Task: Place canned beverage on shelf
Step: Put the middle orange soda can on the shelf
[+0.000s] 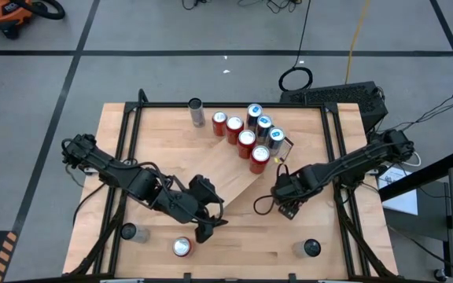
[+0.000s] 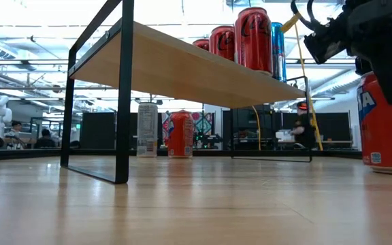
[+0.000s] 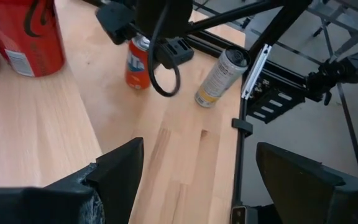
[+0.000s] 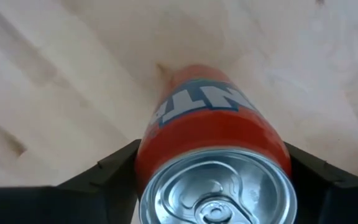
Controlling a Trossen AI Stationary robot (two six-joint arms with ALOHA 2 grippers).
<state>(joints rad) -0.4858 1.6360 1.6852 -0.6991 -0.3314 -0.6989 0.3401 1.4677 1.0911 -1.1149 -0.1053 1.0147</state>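
Observation:
An orange canned beverage (image 4: 213,134) stands upright on the tabletop, just off the near right side of the shelf (image 1: 228,169). My right gripper (image 1: 288,206) is over it, pointing down, shut on it. The shelf is a light-wood board that stands on black brackets (image 2: 122,95). Several red and blue cans (image 1: 250,134) stand on its far right end. My left gripper (image 1: 207,228) hangs open and empty above the table by the shelf's near left end. My right gripper holds the orange can by its upper wall (image 4: 166,155), one finger on each side, just below the rim. The fingers (image 4: 114,171) come from above, pointing down. The can stands upright with its base (image 2: 386,167) on the table.
A grey can (image 1: 197,112) stands at the far edge. On the near part of the table stand a dark can (image 1: 134,233), a red can (image 1: 182,247) and another can (image 1: 311,248). The table's black frame (image 3: 253,68) runs along its edges.

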